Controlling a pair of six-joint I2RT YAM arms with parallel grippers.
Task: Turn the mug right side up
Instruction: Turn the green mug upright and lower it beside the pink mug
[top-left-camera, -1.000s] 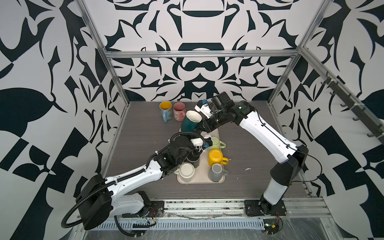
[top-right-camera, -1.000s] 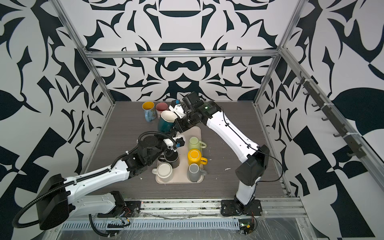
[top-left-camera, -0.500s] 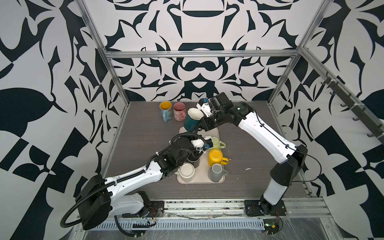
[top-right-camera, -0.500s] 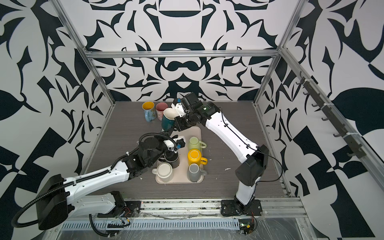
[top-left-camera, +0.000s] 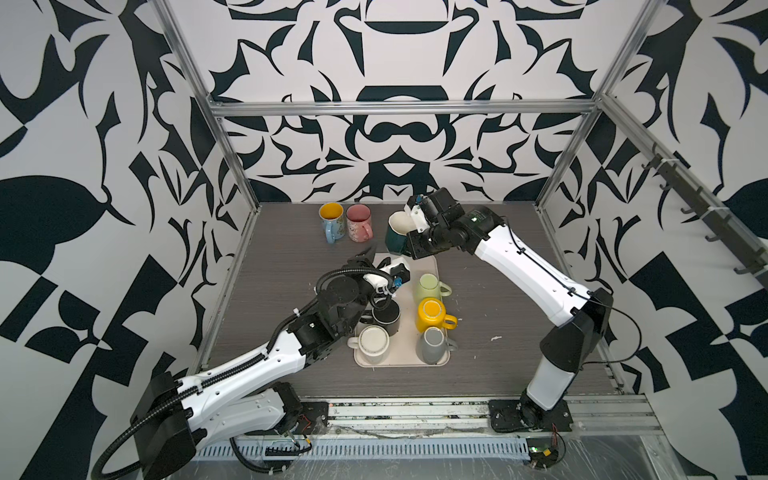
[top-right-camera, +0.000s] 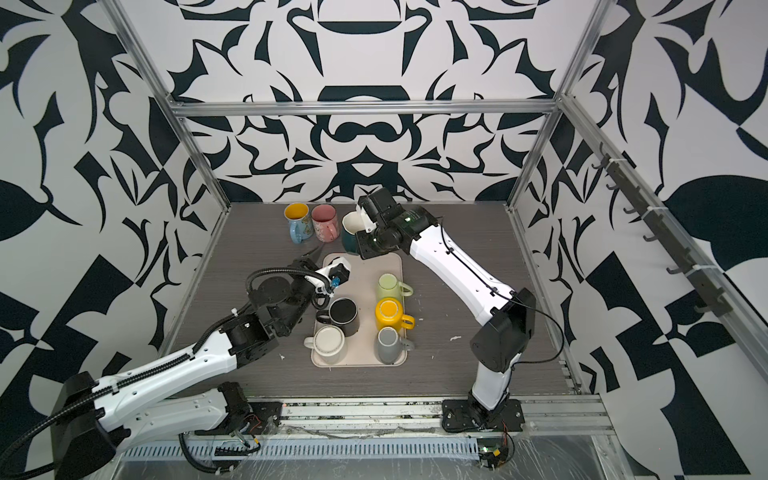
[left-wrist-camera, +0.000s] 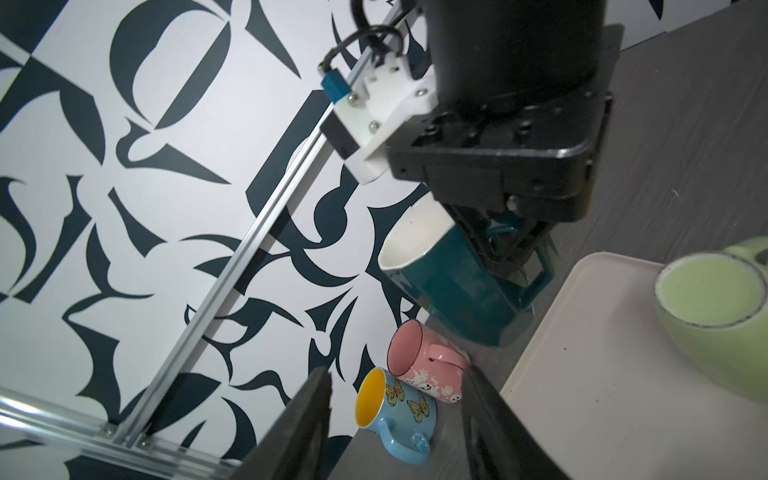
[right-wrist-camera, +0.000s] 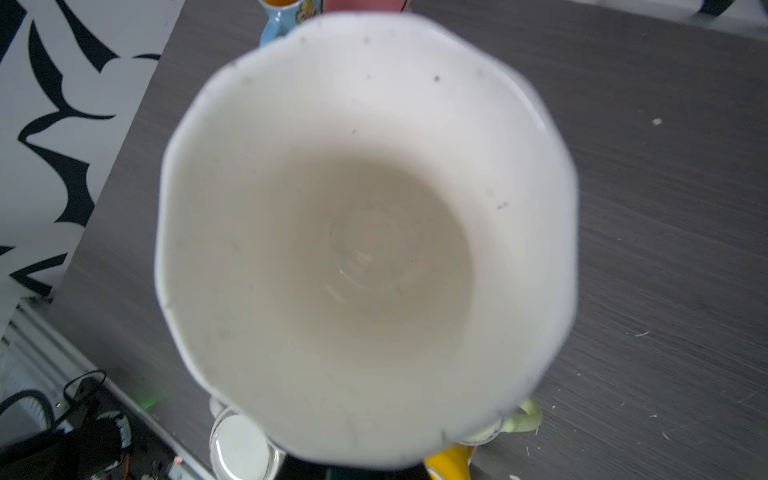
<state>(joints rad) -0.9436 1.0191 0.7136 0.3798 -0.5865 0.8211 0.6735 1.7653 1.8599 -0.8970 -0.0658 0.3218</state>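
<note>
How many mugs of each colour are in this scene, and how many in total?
blue mug: 1
pink mug: 1
teal mug: 1
light green mug: 1
yellow mug: 1
grey mug: 1
white mug: 1
black mug: 1
Total: 8 mugs

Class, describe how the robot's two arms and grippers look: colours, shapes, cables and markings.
Both arms have white shells and black joints. The left arm carries a black ribbed cable hose along it; the right arm has a thin black cable and a green light. The left gripper and right gripper have black fingers.
</note>
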